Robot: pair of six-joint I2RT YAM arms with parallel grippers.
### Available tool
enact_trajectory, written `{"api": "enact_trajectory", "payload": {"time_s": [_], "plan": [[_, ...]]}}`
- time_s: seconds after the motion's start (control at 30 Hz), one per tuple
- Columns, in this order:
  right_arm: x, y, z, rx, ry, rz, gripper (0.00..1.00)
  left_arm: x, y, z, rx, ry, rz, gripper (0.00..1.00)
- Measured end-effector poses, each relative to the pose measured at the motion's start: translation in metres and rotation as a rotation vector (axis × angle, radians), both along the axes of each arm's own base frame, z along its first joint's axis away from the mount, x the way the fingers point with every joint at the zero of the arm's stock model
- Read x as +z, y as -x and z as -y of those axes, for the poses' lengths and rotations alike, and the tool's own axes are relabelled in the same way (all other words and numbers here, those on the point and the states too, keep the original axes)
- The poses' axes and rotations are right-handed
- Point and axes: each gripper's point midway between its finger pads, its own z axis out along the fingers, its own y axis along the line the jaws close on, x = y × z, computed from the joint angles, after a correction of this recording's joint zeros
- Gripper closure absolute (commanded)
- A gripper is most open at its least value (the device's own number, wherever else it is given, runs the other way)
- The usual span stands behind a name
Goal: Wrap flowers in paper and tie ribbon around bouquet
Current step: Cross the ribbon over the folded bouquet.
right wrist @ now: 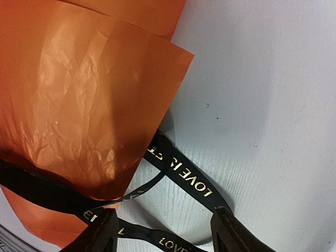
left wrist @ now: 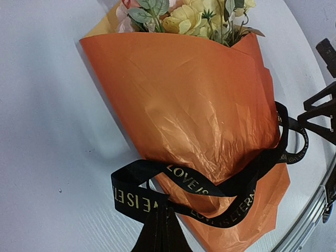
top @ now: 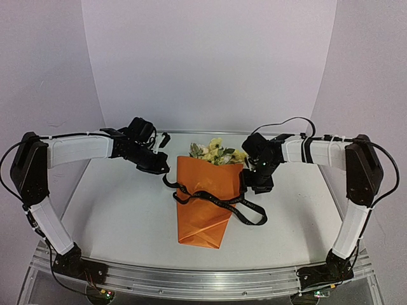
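Note:
The bouquet lies on the table, an orange paper (top: 202, 206) cone with yellow flowers (top: 216, 152) poking out of its far, wide end. The black ribbon (top: 219, 201) with gold lettering loops loosely across the cone's middle. My left gripper (top: 160, 167) sits at the cone's upper left. In the left wrist view its fingers (left wrist: 161, 207) are shut on one ribbon (left wrist: 202, 185) end beside the paper (left wrist: 194, 94). My right gripper (top: 252, 184) hovers at the cone's right edge. Its jaws (right wrist: 165, 235) are open, astride ribbon (right wrist: 181, 176) strands on the table next to the paper (right wrist: 79, 94).
The white table (top: 121, 210) extends left and in front of the bouquet. A pale curved backdrop (top: 210, 63) stands behind. A metal rail (top: 203, 279) holding both arm bases runs along the near edge.

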Motion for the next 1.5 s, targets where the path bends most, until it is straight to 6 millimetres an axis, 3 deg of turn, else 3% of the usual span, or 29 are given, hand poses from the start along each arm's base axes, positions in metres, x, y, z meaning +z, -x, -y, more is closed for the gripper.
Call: {"api": "enact_trajectory", "payload": {"time_s": [0.23,0.5,0.8,1.07,1.27,1.5], "plan": [[-0.028,0.03,0.023,0.019,0.062,-0.073,0.4,-0.001,0.001,-0.002,-0.002,-0.008,-0.004,1.0],[-0.025,0.042,0.033,0.027,0.067,-0.07,0.4,-0.002,0.001,-0.002,-0.001,-0.009,-0.006,1.0],[-0.014,0.036,0.028,0.022,0.048,-0.049,0.4,0.002,0.005,0.002,-0.025,0.014,-0.013,1.0],[0.018,0.0,-0.003,0.011,-0.018,0.009,0.31,0.001,0.033,0.035,-0.151,0.031,-0.028,1.0],[0.004,0.002,-0.008,0.014,0.014,-0.041,0.23,-0.004,0.039,0.052,-0.192,0.032,-0.046,1.0],[-0.002,0.002,-0.018,0.049,0.08,-0.084,0.23,-0.005,0.041,0.065,-0.221,0.043,-0.056,1.0]]}}
